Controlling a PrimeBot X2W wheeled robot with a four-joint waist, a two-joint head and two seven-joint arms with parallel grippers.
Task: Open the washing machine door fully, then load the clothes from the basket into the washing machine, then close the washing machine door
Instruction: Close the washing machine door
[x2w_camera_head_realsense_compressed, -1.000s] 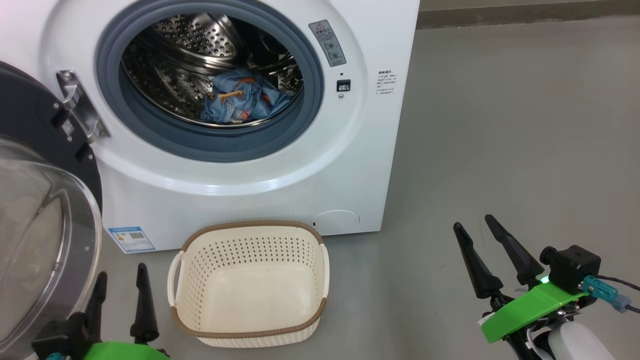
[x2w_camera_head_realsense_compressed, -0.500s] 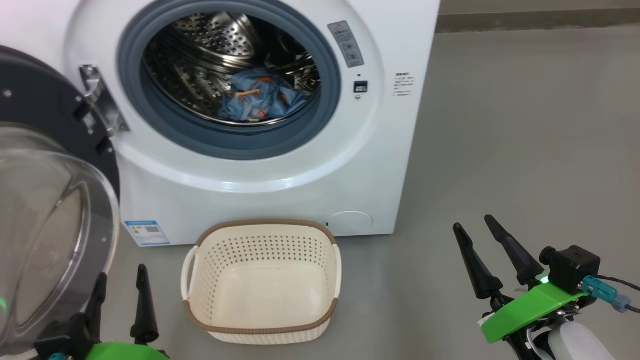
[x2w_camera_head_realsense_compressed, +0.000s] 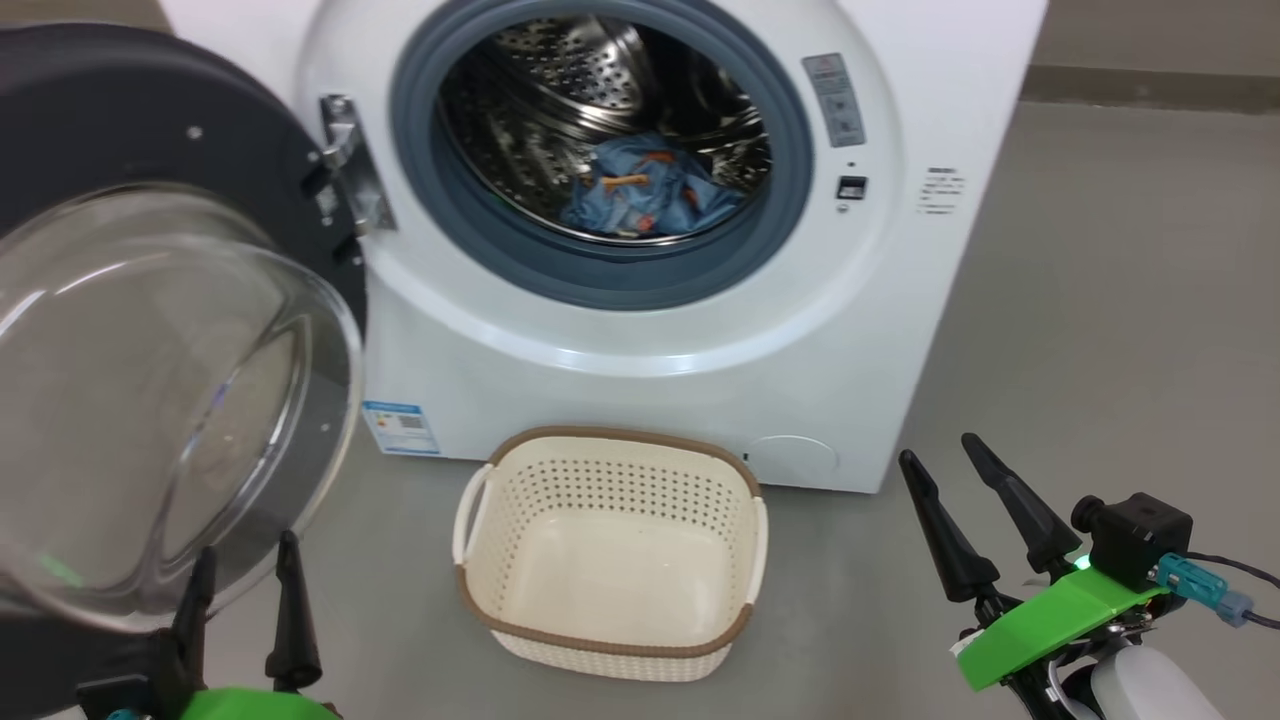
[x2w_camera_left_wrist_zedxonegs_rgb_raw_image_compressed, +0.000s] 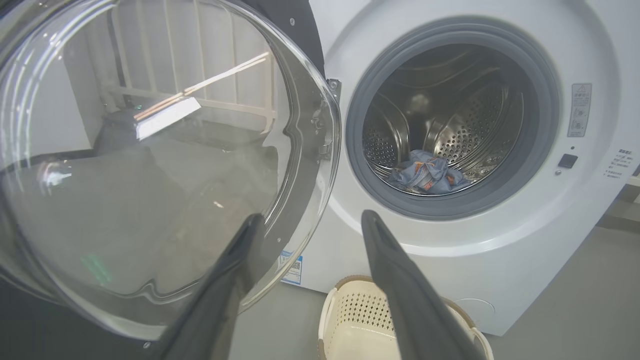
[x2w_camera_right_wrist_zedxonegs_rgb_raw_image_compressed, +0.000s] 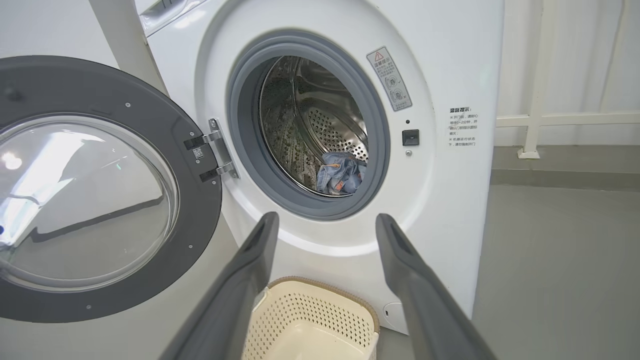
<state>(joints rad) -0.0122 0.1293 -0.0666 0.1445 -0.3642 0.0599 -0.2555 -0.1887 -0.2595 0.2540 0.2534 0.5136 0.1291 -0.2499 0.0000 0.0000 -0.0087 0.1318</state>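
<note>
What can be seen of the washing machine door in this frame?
The washing machine door is round, with a wide dark rim dotted with small screws and a bulging clear glass bowl at its centre. It stands swung wide open, hung by a metal hinge from the left of the washing machine front. The open left gripper sits just under the bowl; contact cannot be told.

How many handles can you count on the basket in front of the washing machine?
2. One handle is on the left side of the basket, the other handle on its right side, each a white loop under the brown rim. No side looks hidden.
</note>
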